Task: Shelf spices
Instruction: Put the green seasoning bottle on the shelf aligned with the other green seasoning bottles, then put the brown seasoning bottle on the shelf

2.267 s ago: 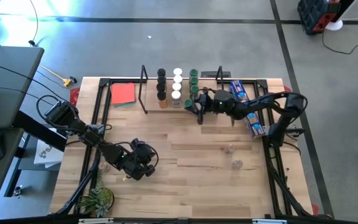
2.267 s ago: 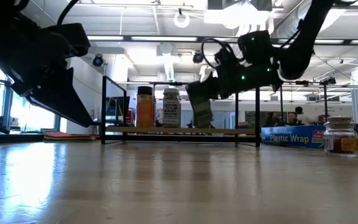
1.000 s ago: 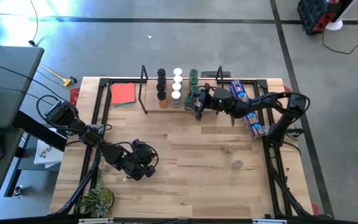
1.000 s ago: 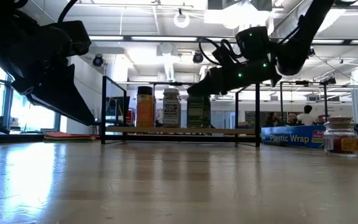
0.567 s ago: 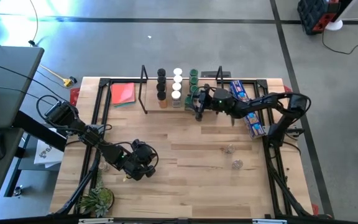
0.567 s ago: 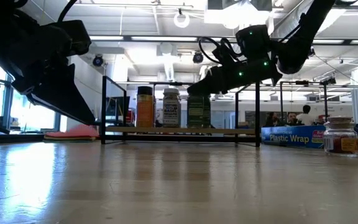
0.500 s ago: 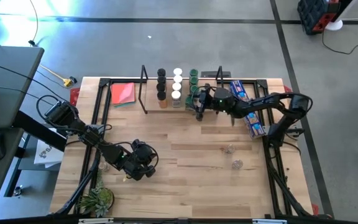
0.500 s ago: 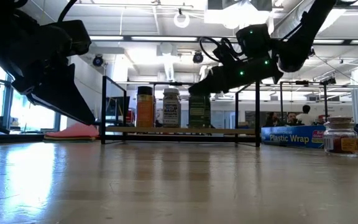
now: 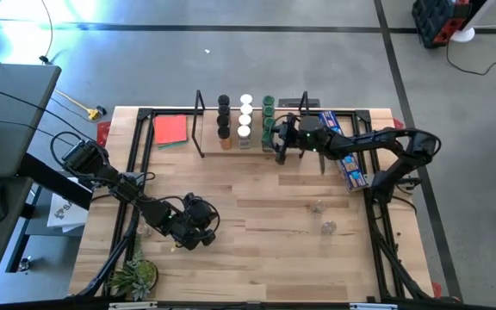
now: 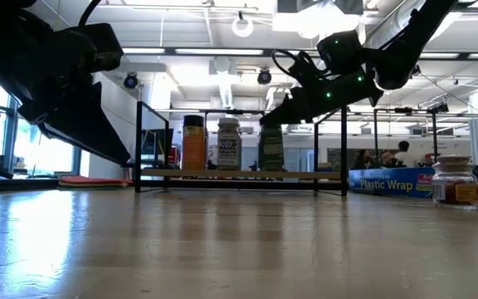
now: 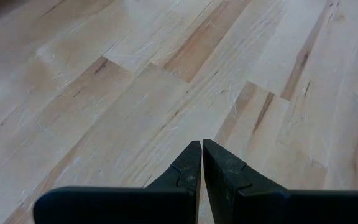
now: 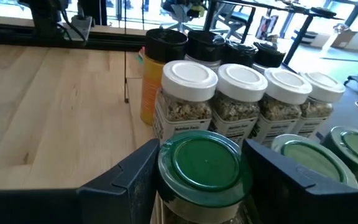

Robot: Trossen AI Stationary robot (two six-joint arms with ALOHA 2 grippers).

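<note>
The shelf (image 9: 212, 148) stands at the table's far edge, a light-wood board with black loop frames at both ends. On it stand rows of spice jars with black lids (image 9: 223, 116), white lids (image 9: 245, 116) and green lids (image 9: 268, 108). My right gripper (image 9: 280, 142) is at the near end of the green row, half open around a green-lidded jar (image 12: 199, 163). My left gripper (image 9: 188, 226) hovers shut over bare wood near the table's near left part (image 11: 202, 146). Two more jars (image 9: 318, 207) (image 9: 328, 227) stand on the tabletop to the right. My right gripper has the green-lidded jar between its two fingers (image 12: 135, 177), one on each side of the jar's top, right at the lid's rim (image 12: 166, 186). The fingers slant down from the table's right. The jar (image 10: 271, 149) stands upright with its base on the shelf board (image 10: 239, 174).
A long blue packet of plastic wrap (image 9: 343, 151) lies right of the shelf, under the right arm. A flat red square (image 9: 170, 129) lies left of the shelf. A small plant (image 9: 134, 277) sits at the near left corner. A jar (image 10: 455, 183) shows at the right in the low view.
My right gripper has shifted a little toward the table's right edge. The green-lidded jar between its fingers has slid the same way along the shelf board and now stands upright.
</note>
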